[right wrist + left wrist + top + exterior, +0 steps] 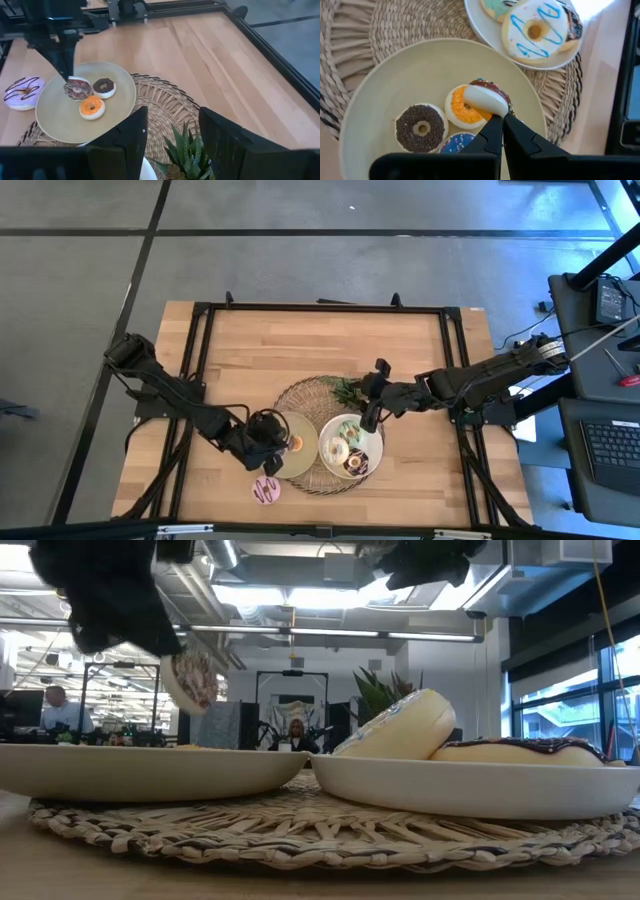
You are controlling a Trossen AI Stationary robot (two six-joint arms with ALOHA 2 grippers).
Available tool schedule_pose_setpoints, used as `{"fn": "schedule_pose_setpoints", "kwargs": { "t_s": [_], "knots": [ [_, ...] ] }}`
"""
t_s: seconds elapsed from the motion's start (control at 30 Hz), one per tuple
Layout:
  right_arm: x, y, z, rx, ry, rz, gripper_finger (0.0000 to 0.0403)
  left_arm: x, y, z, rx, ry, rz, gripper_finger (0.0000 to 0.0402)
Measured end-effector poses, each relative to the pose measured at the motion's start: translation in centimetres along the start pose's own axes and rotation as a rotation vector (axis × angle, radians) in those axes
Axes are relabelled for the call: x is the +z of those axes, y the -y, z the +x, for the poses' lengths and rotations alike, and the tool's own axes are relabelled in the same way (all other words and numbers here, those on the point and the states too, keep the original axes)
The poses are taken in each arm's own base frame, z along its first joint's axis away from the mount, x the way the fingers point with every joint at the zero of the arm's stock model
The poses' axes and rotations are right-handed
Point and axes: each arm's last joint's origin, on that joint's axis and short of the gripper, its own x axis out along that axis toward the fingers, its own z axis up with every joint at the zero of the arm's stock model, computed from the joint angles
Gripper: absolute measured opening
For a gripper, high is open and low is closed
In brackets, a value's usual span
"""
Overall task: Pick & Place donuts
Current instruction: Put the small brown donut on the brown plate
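Note:
My left gripper (501, 119) hangs over the left cream plate (380, 85) and is shut on a brown-iced donut (485, 97) with a cream underside. Below it in that plate lie an orange donut (460, 110), a chocolate sprinkled donut (421, 127) and a blue donut (456, 142). The right plate (372, 442) holds a white donut with blue stripes (537, 31), a mint green donut (494, 7) and a chocolate one (520, 749). A pink striped donut (267, 489) lies flat on the table. My right gripper (172, 145) is open, above the green sprig (187, 155). My left gripper pinches the brown-iced donut by its rim (492, 111) between the two fingertips, coming from above and slanting down. The donut stands tilted on edge below the fingers (190, 680), lifted clear above the left plate.
Both plates sit on a round woven mat (300, 395). A black frame (320, 308) runs around the wooden table. Bare wood lies toward the far edge (320, 345). People show in the room beyond (55, 705).

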Motion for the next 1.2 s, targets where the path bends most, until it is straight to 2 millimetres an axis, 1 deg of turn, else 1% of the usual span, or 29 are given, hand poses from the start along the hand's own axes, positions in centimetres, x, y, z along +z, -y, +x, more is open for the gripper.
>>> {"fn": "schedule_pose_setpoints", "kwargs": {
  "t_s": [0.13, 0.33, 0.6, 0.8, 1.2],
  "knots": [
    [0.0, 0.0, 0.0, 0.0, 0.001, 0.001, 0.0178, -0.8, -0.8, 0.7, -0.016, 0.04, -0.034, 0.0003],
    [0.0, 0.0, 0.0, 0.0, 0.001, 0.001, 0.0178, -1.4, -1.4, 1.2, -0.043, 0.055, -0.06, 0.0003],
    [0.0, 0.0, 0.0, 0.0, 0.002, 0.001, 0.0178, -1.5, -1.4, 1.2, -0.053, 0.027, -0.066, 0.0003],
    [0.0, 0.0, 0.0, -0.001, 0.0, 0.0, 0.0178, -1.5, -1.5, 1.2, -0.041, 0.04, -0.07, 0.0003],
    [-0.1, 0.0, 0.0, -0.002, -0.005, -0.003, 0.0178, -1.8, -2.0, 1.2, 0.001, 0.013, -0.087, 0.0003]
  ]
}}
